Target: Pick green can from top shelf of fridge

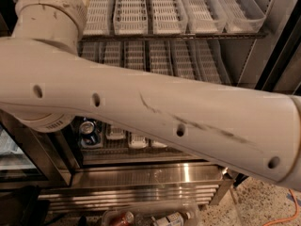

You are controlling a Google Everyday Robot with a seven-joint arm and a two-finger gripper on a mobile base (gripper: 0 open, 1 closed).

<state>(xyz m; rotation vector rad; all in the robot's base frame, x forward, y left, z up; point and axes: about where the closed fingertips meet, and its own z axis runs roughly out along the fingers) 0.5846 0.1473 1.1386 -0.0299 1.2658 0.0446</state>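
My pale arm (155, 112) crosses the whole view from lower right to upper left, in front of the open fridge (155, 175). Its wrist joint (49, 8) rises past the top left corner. The gripper is out of view beyond that corner. The highest wire rack in view, with its row of long white slotted lane trays (164, 8), runs along the top of the picture. No can stands on the part of it that shows. The green can is hidden or out of view.
Short blue cans (87, 128) stand on a low rack under the arm, beside white trays (136, 139). A black door frame (277, 51) borders the right side. A bin with bottles (162, 218) sits on the floor below the stainless-steel base.
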